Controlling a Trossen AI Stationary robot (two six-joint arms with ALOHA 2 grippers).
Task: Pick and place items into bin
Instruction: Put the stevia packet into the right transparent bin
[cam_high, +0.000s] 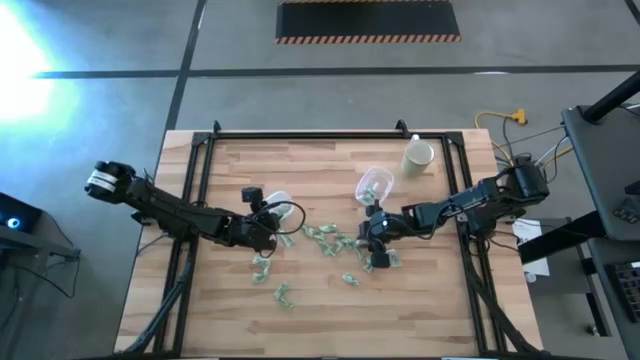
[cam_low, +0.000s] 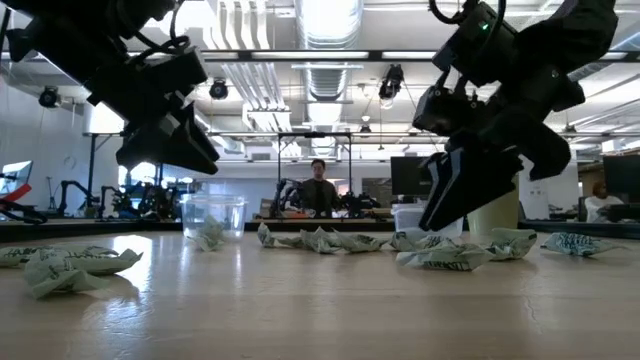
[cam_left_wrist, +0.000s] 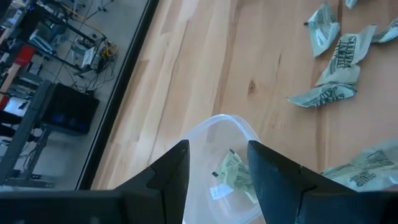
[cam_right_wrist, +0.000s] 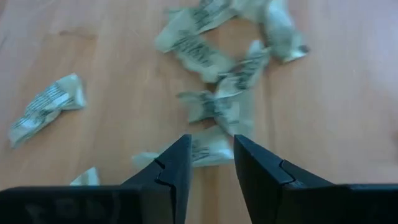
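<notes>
Presently, the scene reads as follows.

Work surface: light wooden plank desk (cam_high: 300, 310) with a black frame along its edges.

Left gripper (cam_high: 268, 228): its fingers (cam_left_wrist: 168, 180) stand apart and released, grasping nothing; a visible gap lies between them in the left wrist view.

Left bin: clear plastic tub (cam_left_wrist: 214, 140) lies directly ahead of and below the left fingers; its rim shows through the gap. One pale green and white wrapped piece (cam_left_wrist: 233, 174) lies inside it, between the two fingertips as seen from the wrist.

Right gripper (cam_high: 372, 250): its fingers (cam_right_wrist: 171, 171) stand parted with a narrow gap and grasp nothing; the tips hang just above the desk.

Items: small crumpled pale green and white wrapped pieces (cam_high: 325, 238) lie scattered on the desk between the two grippers. One piece (cam_right_wrist: 208, 149) lies just ahead of the right fingertips, partly in line with the gap. A cluster (cam_right_wrist: 224, 81) lies farther ahead of the right fingers; a single piece (cam_right_wrist: 46, 109) lies well to one side.

Second bin: another clear plastic tub (cam_high: 376, 185) stands on the desk near the right gripper, behind its fingers.

Other object: tall cream-coloured cup (cam_high: 418, 157) stands near the far desk edge, well apart from both sets of fingers.

Background: a person (cam_low: 318, 190) stands in the room beyond the desk.
</notes>
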